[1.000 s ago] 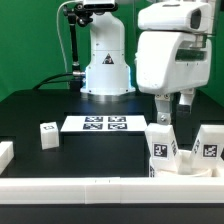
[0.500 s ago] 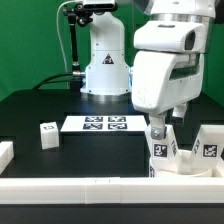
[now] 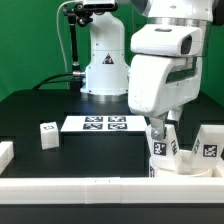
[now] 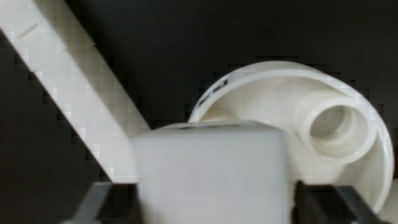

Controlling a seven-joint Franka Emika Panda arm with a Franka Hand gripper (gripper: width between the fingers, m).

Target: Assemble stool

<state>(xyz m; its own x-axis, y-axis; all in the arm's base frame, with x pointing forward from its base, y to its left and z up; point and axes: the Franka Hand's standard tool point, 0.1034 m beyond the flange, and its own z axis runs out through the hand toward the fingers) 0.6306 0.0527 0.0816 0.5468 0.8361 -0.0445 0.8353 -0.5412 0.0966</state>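
A white stool leg point(image 3: 164, 149) with a tag stands upright at the exterior view's right, against the round white seat point(image 3: 184, 166). My gripper point(image 3: 162, 129) has come down over this leg, one finger on each side. In the wrist view the leg point(image 4: 210, 172) fills the space between the dark fingers point(image 4: 100, 206), with only thin gaps, and the jaws are closing. The seat point(image 4: 285, 105) lies behind it with a round socket showing. A second leg point(image 3: 208, 144) stands at the far right. A third leg point(image 3: 47, 134) stands alone at the left.
The marker board point(image 3: 104, 124) lies flat in the middle of the black table. A long white border rail point(image 3: 90, 187) runs along the front, with a short piece point(image 3: 5, 152) at the left. In the wrist view a rail point(image 4: 71, 80) runs diagonally. The robot base point(image 3: 104, 60) stands behind.
My gripper has come down and slightly to the exterior view's left, from above the leg to around its top. The leg has turned slightly and the seat has not moved.
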